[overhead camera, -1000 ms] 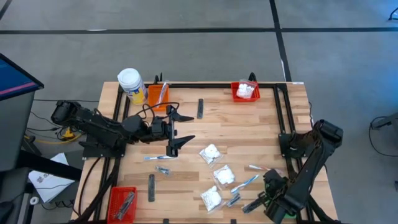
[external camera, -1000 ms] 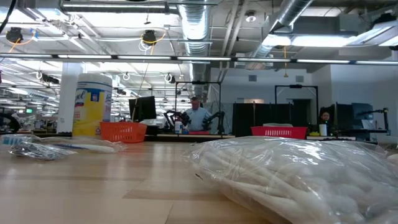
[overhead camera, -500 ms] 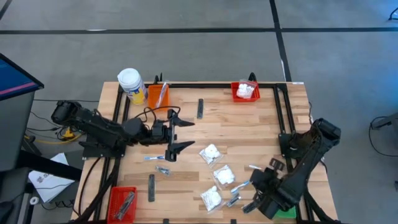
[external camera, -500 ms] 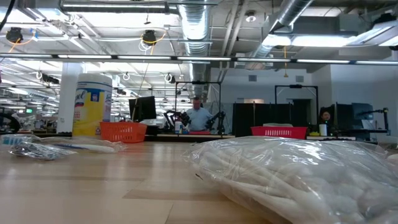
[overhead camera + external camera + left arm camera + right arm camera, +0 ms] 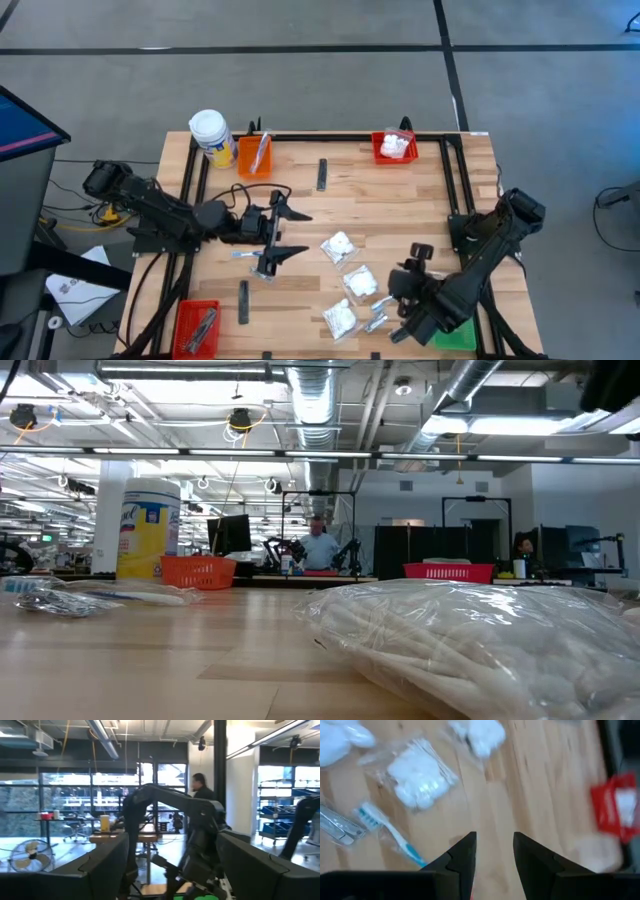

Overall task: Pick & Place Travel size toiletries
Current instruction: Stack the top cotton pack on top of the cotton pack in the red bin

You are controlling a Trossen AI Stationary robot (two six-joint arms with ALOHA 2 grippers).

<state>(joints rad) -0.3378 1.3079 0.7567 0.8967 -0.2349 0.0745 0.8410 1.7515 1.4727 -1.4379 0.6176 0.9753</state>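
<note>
Three white puffy packets (image 5: 340, 245) (image 5: 360, 282) (image 5: 340, 318) lie flat on the wooden table, right of its middle. Beside them lie a white-blue toothbrush (image 5: 395, 837) and a silvery sachet (image 5: 337, 825). My right gripper (image 5: 402, 300) hangs open above bare wood just right of the toothbrush, slanting down toward the packets, nothing between its fingers (image 5: 462, 855). Another wrapped toothbrush and another silvery sachet lie left of the middle. My left gripper (image 5: 277, 230) stands open above them, pointing level toward the table's right. Dark grey bars (image 5: 322, 175) (image 5: 243, 300) lie on the table.
An orange bin (image 5: 253, 153) and a white-capped yellow jar (image 5: 210, 135) stand at the far left, a red bin (image 5: 394, 148) with white packets at the far right, another red bin (image 5: 197, 325) near left, and a green bin (image 5: 455, 335) under my right arm. A black frame (image 5: 452, 180) rims the table.
My right gripper has gone from above the green bin at the near right corner toward the packets, rising a little and rolling about its own axis. My left gripper has swung a little toward the table's near edge, staying open.
</note>
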